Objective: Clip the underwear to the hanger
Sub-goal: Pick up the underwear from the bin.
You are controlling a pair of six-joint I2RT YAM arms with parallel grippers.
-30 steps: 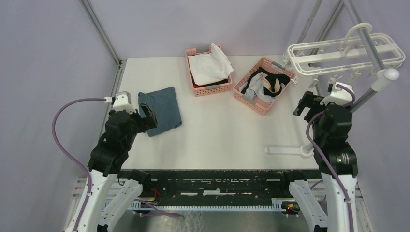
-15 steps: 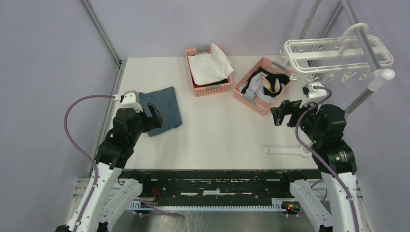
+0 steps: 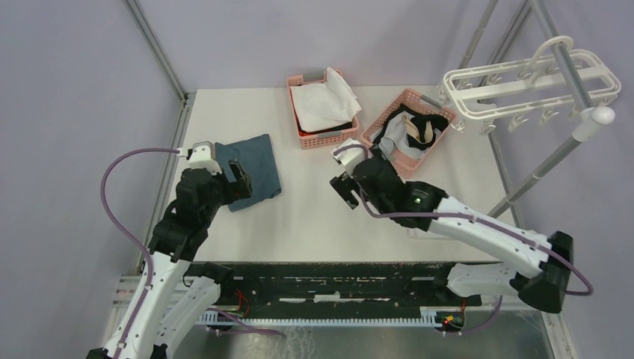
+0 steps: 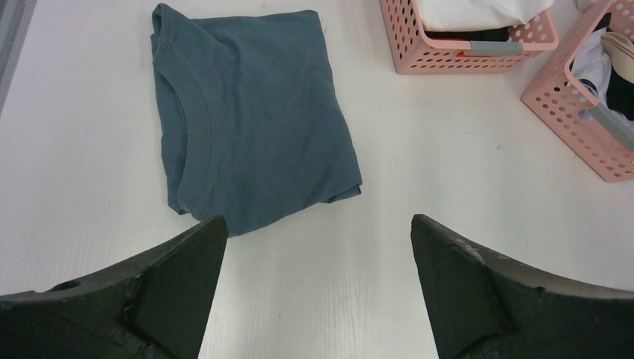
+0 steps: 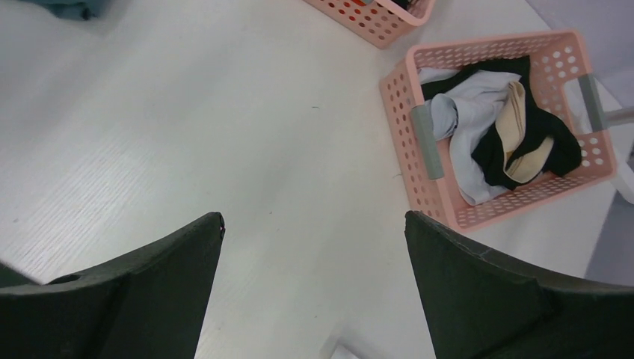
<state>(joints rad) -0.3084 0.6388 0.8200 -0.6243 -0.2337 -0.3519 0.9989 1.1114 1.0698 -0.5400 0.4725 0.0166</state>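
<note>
Reaching phase, before any pick-up. At left, the left gripper [image 3: 238,179] hovers with its jaws wide apart and empty at the near edge of a folded blue-grey cloth [image 3: 250,166], which plays no part in the task. At centre, the right gripper [image 3: 345,187] also has its jaws spread and holds nothing above the bare table [image 3: 314,217]. Just right of it, the underwear [image 5: 557,146] lies bundled with a pale garment in a pink basket [image 5: 434,198]. At far right, the hanger [image 3: 451,91] hangs unloaded on its pole. The next move probably calls for the right gripper to turn toward the basket and pinch the beige waistband free. Compared with a second ago, the right arm has swung from beneath the hanger to mid-table; the left has crept right and down only slightly.
</note>
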